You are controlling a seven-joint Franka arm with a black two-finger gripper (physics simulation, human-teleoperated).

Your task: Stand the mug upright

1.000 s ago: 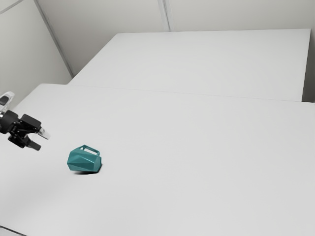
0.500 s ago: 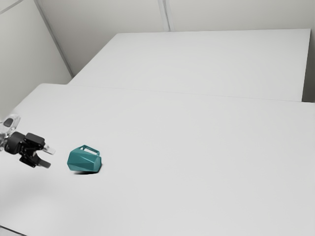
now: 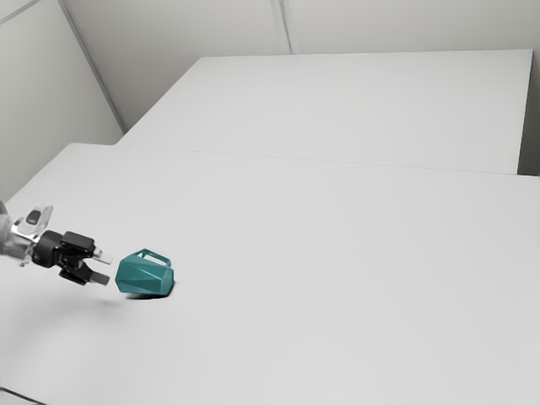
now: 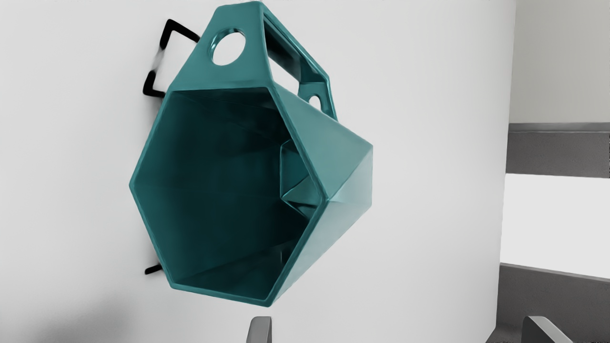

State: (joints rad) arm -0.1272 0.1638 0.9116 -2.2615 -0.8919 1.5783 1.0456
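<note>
The gripper [image 3: 102,268] has moved toward the exterior view's right and closed most of the gap to the mug [image 3: 145,276], which has stayed where it was. The mug lies on its side on the table [image 3: 337,295], so it is not upright. Its mouth [image 4: 217,190] faces the gripper and its base points away, toward the exterior view's right; its long axis runs roughly along the hand's reach. The handle [image 4: 257,57] juts from the side that looks farther from the exterior camera. The gripper stands wide open, holds nothing, and is just beside the mouth end, seemingly short of touching. In the wrist view the two fingers [image 4: 260,329] do not straddle the mug evenly: one lines up with the mouth, the other well past the body. That offset is probably what the coming move turns on: the hand likely needs to shift sideways, or put one finger inside the rim, before it grips and tips the mouth upward. Pushing straight in might slide the mug along instead.
</note>
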